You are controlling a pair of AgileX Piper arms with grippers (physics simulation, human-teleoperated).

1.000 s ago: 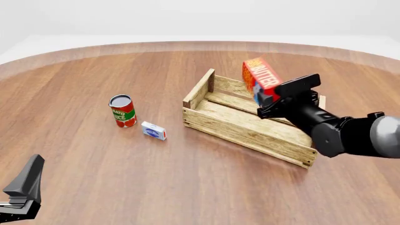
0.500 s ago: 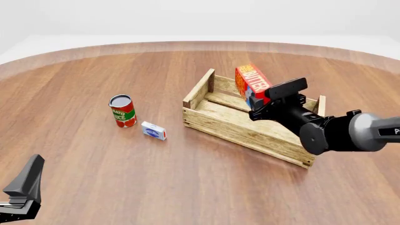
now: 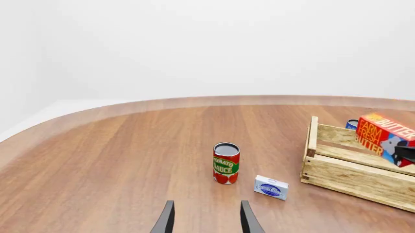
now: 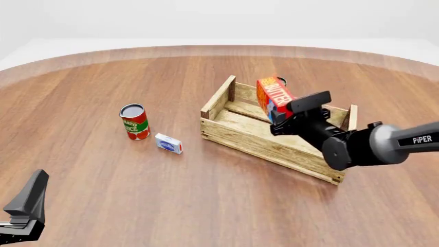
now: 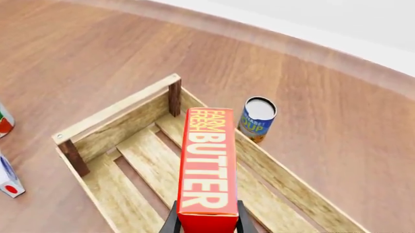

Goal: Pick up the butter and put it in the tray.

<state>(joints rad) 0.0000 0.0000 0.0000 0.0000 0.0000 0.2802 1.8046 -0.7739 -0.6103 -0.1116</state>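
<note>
Left wrist view: left gripper (image 3: 206, 219) released, idle over the desk (image 3: 116, 155), well apart from the tray (image 3: 337, 170); butter (image 3: 384, 137) held above the tray's inside

Front view: butter (image 4: 272, 98) tilted, grasped by the right gripper (image 4: 282, 114), low over the tray (image 4: 233, 135)

Right wrist view: butter (image 5: 206, 165) clamped, slats of the tray (image 5: 129, 160) beneath. Pickup done; lowering and letting go likely left
</note>
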